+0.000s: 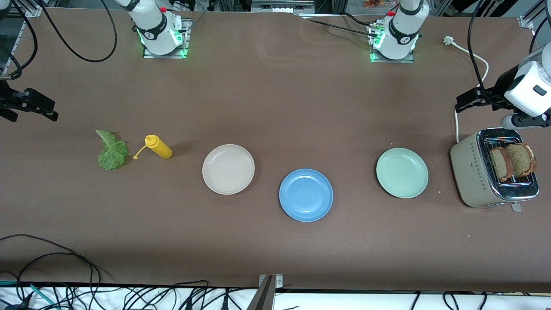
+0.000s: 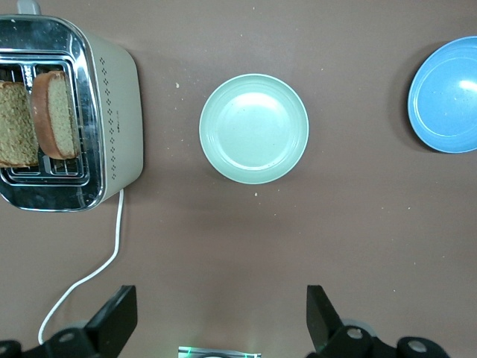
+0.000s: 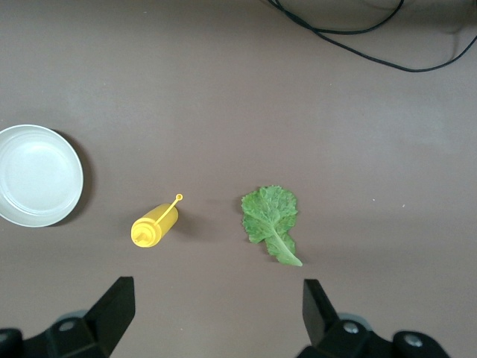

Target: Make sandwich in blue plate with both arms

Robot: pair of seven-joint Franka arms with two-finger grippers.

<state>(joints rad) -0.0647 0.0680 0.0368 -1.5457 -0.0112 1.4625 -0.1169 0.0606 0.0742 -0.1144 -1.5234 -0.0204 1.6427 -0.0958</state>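
The blue plate [image 1: 305,195] [image 2: 447,95] lies bare at the table's middle, nearer the front camera than the other plates. Two brown bread slices [image 1: 512,161] [image 2: 37,119] stand upright in the toaster's slots at the left arm's end. A green lettuce leaf [image 1: 112,151] [image 3: 270,214] lies flat at the right arm's end. My left gripper [image 1: 462,103] [image 2: 221,313] hangs open over bare table beside the toaster, holding nothing. My right gripper [image 1: 49,111] [image 3: 218,306] hangs open over bare table by the lettuce, also holding nothing.
A cream-white plate [image 1: 228,168] and a mint-green plate [image 1: 402,172] flank the blue one. A yellow squeeze bottle [image 1: 158,147] stands upright between lettuce and cream plate. The beige toaster [image 1: 473,172] trails a white cord [image 1: 467,51]. Black cables crowd the table's front edge.
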